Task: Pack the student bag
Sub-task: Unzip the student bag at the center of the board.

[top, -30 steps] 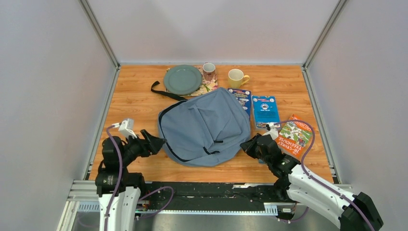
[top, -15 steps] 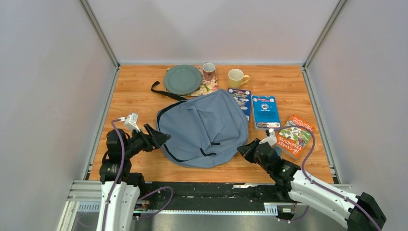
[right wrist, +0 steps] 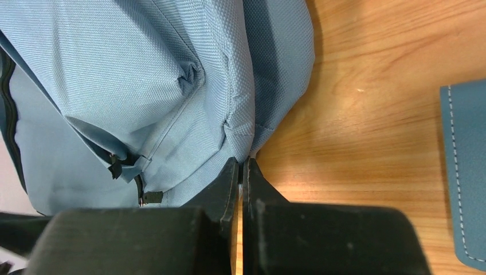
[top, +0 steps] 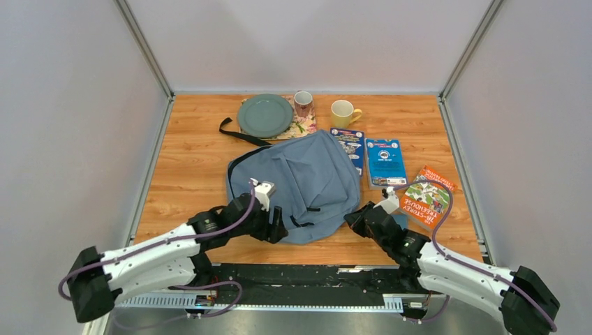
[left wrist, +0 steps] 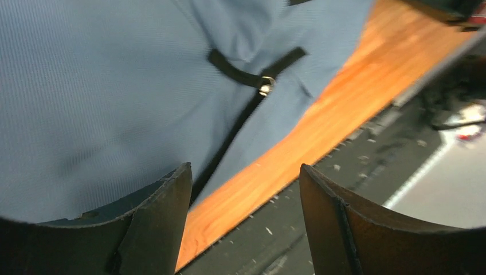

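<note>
On the middle of the table [top: 195, 153], top view: student bag [top: 297, 185] lies flat, left gripper [top: 276, 227] at its near edge, right gripper [top: 352, 220] at its near-right corner. Left wrist: left gripper [left wrist: 245, 169] spread and empty over fabric, near the zipper pull [left wrist: 265, 87]. Right wrist: right gripper [right wrist: 240, 166] clenched on the bag's corner fold. Likely soft, light, floppy; best taken by a seam or pull.

- In the left wrist view we see the bag [left wrist: 114, 86] blurred, and it runs off the top and left edges.
- From above, the bag covers one corner of a blue book [top: 351, 142].
- The plate [top: 264, 115] hides most of a flowered mat [top: 304, 127].
- The right wrist view's edge cuts off a blue stitched thing [right wrist: 465, 172]; we cannot tell what it is.
</note>
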